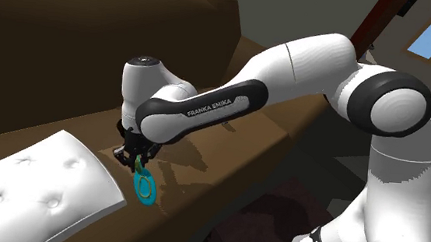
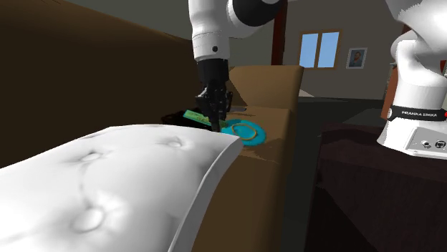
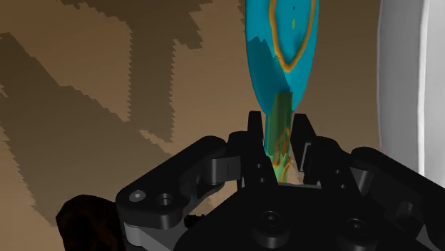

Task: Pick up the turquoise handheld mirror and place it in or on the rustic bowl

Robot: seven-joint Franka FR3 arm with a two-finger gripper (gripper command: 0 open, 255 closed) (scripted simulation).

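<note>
The turquoise handheld mirror (image 1: pixel 146 188) is held tilted over the brown sofa seat (image 1: pixel 227 152), its round face ringed in orange and its handle green. My gripper (image 1: pixel 139 164) points straight down over the handle end. In the wrist view the gripper (image 3: pixel 279 123) is shut on the green handle, with the mirror's face (image 3: pixel 282 43) stretching away beyond the fingertips. The second exterior view shows the gripper (image 2: pixel 214 122) on the handle, just beside the mirror's disc (image 2: pixel 243 132). A dark brown rounded thing (image 3: pixel 80 221), perhaps the rustic bowl, sits close behind the hand.
A white tufted cushion (image 1: pixel 38 186) lies on the seat right beside the mirror, towards the shoulder view's left. The brown backrest (image 1: pixel 94 45) rises behind the gripper. The seat's front edge drops off just past the mirror. The robot's stand (image 2: pixel 419 136) is at the second exterior view's right.
</note>
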